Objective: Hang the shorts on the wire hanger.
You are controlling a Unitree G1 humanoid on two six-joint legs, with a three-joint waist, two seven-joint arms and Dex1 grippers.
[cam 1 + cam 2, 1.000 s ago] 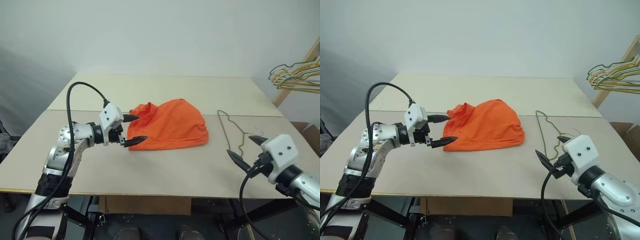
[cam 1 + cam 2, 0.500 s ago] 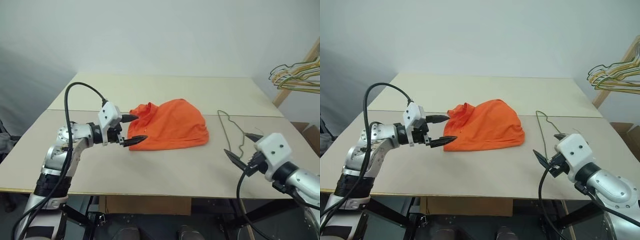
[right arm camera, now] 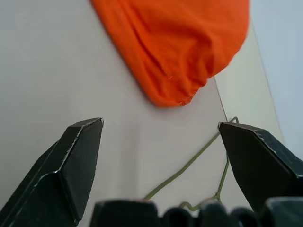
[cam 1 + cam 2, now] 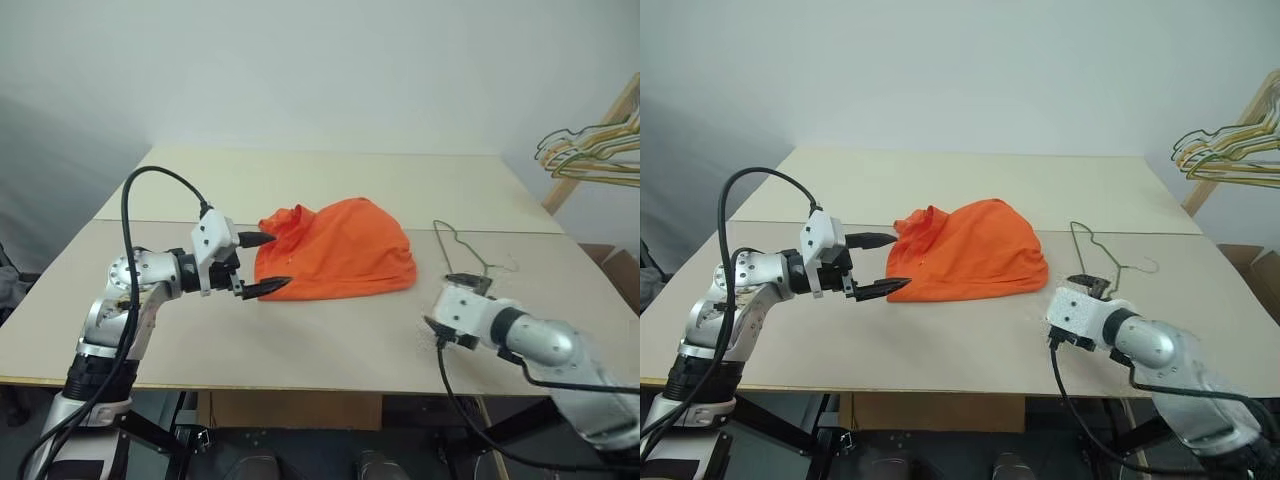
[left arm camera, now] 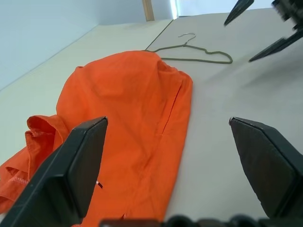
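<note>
Left eye view first, and the job is barely under way: nothing hangs on anything yet. Starting at the left side of the table [image 4: 330, 345], the left gripper [image 4: 268, 264] stands spread wide with nothing in it, its two black fingers bracketing the near-left corner of the shorts [image 4: 340, 248] without visibly pinching the fabric. The shorts lie bunched in an orange heap around the middle of the table, flat on the surface, waistband end bunched towards that gripper. Move right and there is the wire hanger [image 4: 462, 260], lying flat on the table towards the right edge, apart from the shorts, hook pointing away to the far right. Right at its near end sits the right gripper [image 3: 161, 175], jaws parted and empty, with the thin wire running between its fingers in the wrist view but not clamped. So both pick-ups, the threading and the hanging all look left to do. Containers? None on this table. Past the far-right corner, a bunch of coloured hangers [image 4: 590, 150] hangs on a wooden rack [image 4: 588, 150].
</note>
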